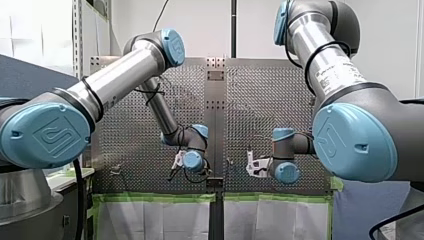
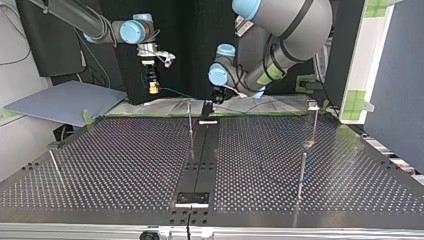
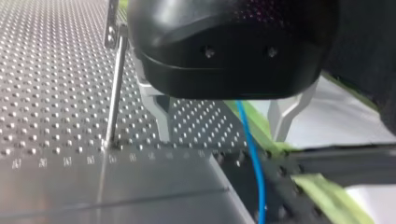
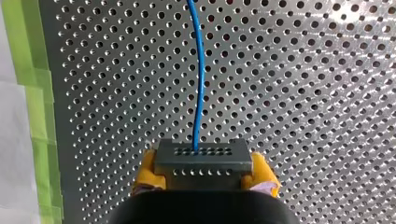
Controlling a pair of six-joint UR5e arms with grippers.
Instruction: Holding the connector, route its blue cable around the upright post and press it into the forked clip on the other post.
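Observation:
My right gripper (image 4: 205, 179) is shut, its yellow pads (image 4: 145, 175) clamping a grey connector (image 4: 203, 161). The blue cable (image 4: 200, 70) leaves the connector and runs straight ahead over the perforated plate. At the top view's left, the same gripper (image 2: 153, 89) hangs above the table's far edge, and the cable (image 2: 176, 93) trails toward my left gripper (image 2: 216, 98). My left gripper (image 3: 224, 126) is open, with the cable (image 3: 250, 144) passing between its metal fingers (image 3: 159, 109). An upright post (image 3: 115, 88) stands just beside it. A post with a forked clip (image 2: 313, 105) stands at the top view's right.
More thin posts rise from the perforated table (image 2: 125, 165): one near the middle (image 2: 190, 120), one at the right front (image 2: 301, 175), a leaning one at the left (image 2: 55, 165). Green tape (image 3: 327, 191) edges the table. A grey board (image 2: 65, 100) lies off its far left corner.

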